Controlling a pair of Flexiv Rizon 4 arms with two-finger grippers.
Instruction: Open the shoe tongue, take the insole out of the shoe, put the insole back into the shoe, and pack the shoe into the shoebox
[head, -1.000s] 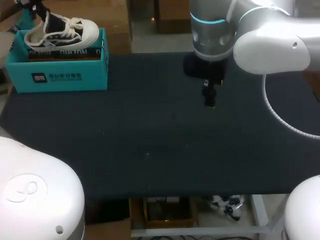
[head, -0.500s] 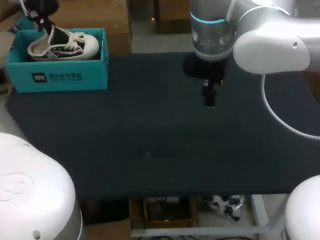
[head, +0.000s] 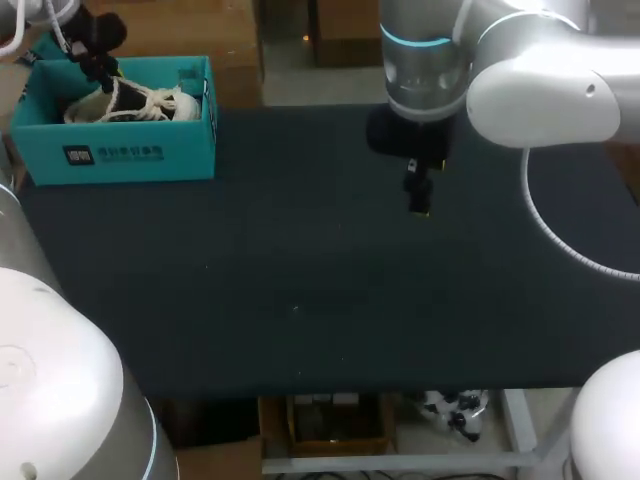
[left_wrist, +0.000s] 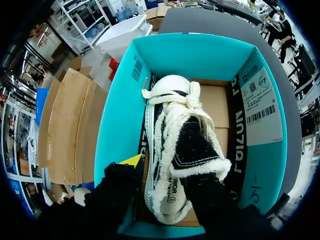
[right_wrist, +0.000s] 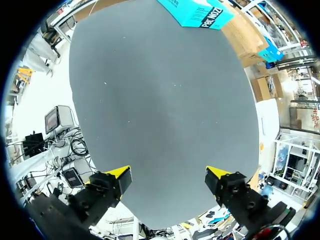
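Note:
The black-and-white sneaker (head: 135, 103) with white laces lies inside the teal shoebox (head: 140, 150) at the table's far left corner. From the left wrist the shoe (left_wrist: 175, 145) rests on the cardboard floor of the box (left_wrist: 120, 100), toe pointing away. My left gripper (head: 100, 72) hangs over its heel end. Its fingers (left_wrist: 131, 161) stand apart on either side of the heel, so my left gripper (left_wrist: 167, 175) is open. My right gripper (head: 420, 200) hovers over the table's middle, open and empty (right_wrist: 169, 177). The insole is visible inside the shoe's heel.
The dark table mat (head: 330, 290) stretches in front of the box. From the right wrist view the teal box (right_wrist: 200, 12) shows at the mat's far edge. The box walls stand close around the shoe and the left fingers.
The shoe has gone down from above the box rim onto the box floor. My left gripper came down with it and its fingers have spread apart. The right arm has not moved.

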